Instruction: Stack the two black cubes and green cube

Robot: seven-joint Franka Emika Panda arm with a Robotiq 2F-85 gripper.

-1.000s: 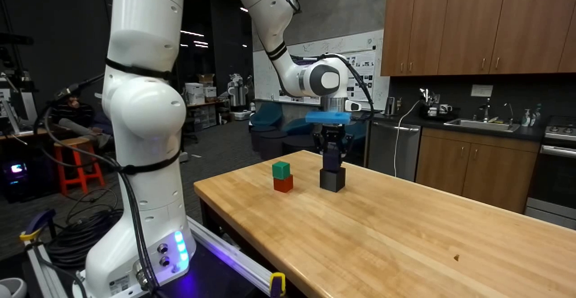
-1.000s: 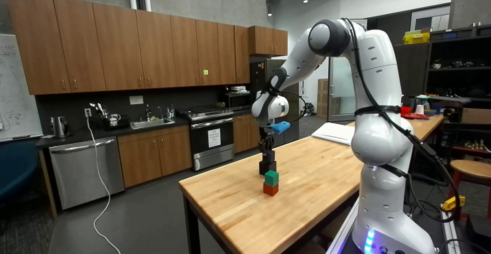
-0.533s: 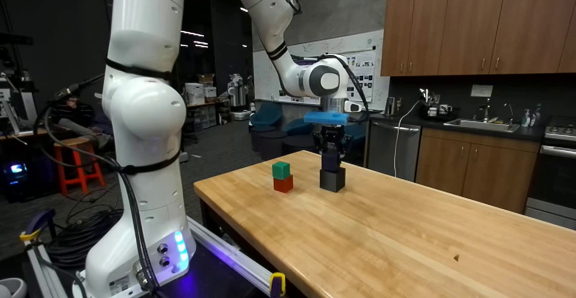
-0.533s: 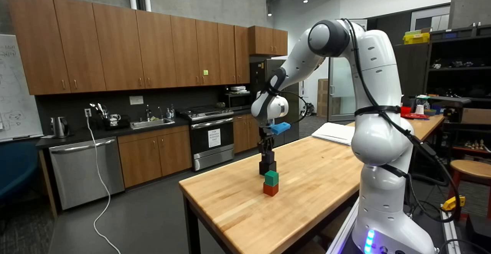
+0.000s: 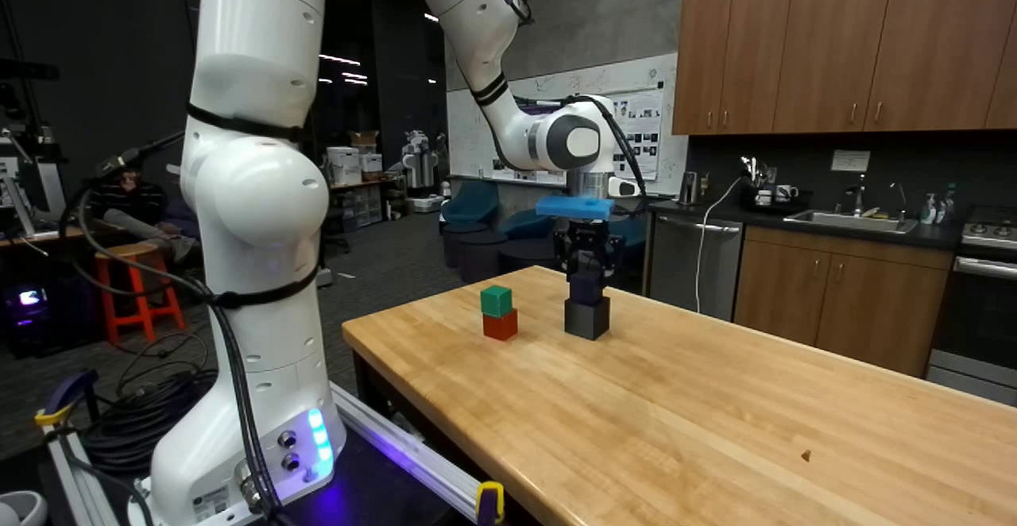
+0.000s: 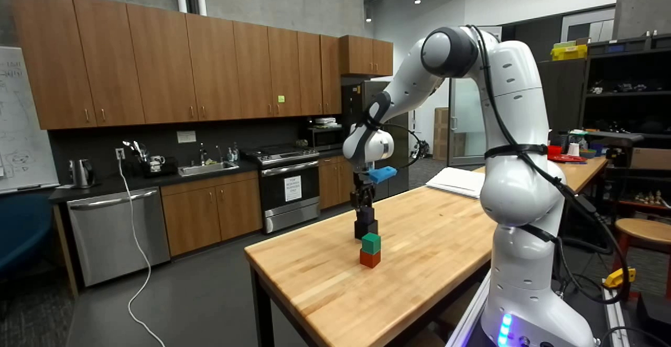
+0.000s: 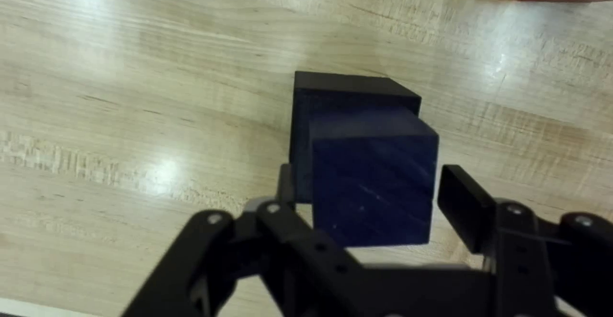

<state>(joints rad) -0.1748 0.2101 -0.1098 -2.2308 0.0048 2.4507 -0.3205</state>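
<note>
The gripper is released: in the wrist view its jaws stand apart at nine and three o'clock of the upper black cube, with a gap on either side, the wider one at nine. How far down the cube's sides they reach I cannot tell. This cube, the smaller of the pair, sits upright on the lower black cube in both exterior views. It looks rigid and probably light, its scuffed top fairly smooth, so a brushing jaw could nudge it askew; rising straight up seems the safer way out.

Farther off, in an exterior view, the green cube lies at nine o'clock from the black pair, near it, resting on a red cube on the wooden table. It likely handles the same: stiff, light, hard to damage, a little slick. The hold to want is square across two opposite side faces, around mid-height, jaws clear of the red cube. Setting it on the upper black cube appears to be what remains.
</note>
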